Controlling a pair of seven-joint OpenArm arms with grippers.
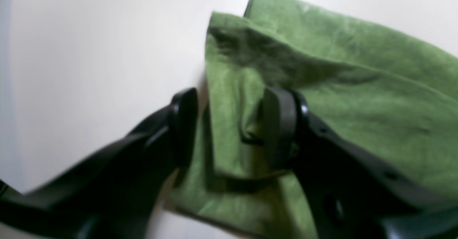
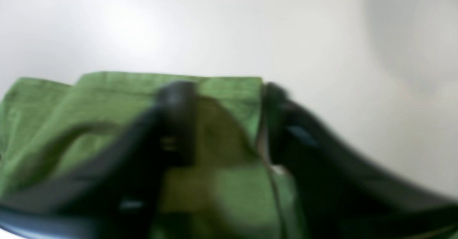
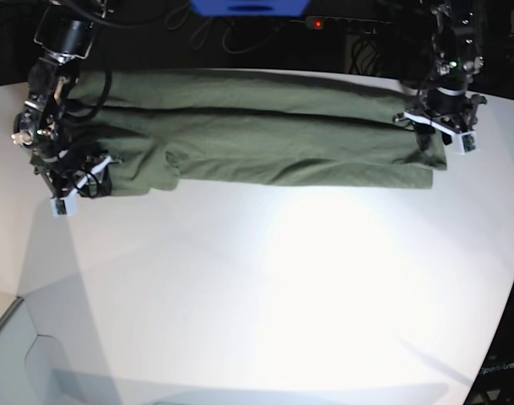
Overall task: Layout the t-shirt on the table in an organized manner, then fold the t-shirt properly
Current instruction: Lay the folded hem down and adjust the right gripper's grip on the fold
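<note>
While my right gripper (image 3: pixel 81 179) sits at the left end of the base view, it straddles the end of the t-shirt (image 3: pixel 257 135) there, low over the white table (image 3: pixel 282 278). Its wrist view is badly blurred, yet I can make out my 2 dark fingers (image 2: pixel 175 121) standing apart with green cloth between them, 1 over the fabric and the other at the cloth's straight right edge. They look part-open around the edge; whether they truly pinch it I cannot tell.

Moving rightward in the base view, the shirt lies stretched as a long, narrow band across the far part of the table, folded lengthwise so that layers overlap, with a lower strip that steps in near the left end. Wide bare tabletop spreads in front of it, bright with glare in the middle.

At the right end of the base view my left gripper (image 3: pixel 435 133) rests on the shirt's other end. Its wrist view is sharper: 1 black finger (image 1: pixel 183 124) stands just off the cloth's edge over the white surface, and the other presses into a raised fold of green fabric. A gap shows between them, with a ridge of cloth standing up in it, so my jaws are about half open around that bunched edge. 2 layers of the shirt show beyond the fingertips, 1 corner peeking out behind the other.
</note>
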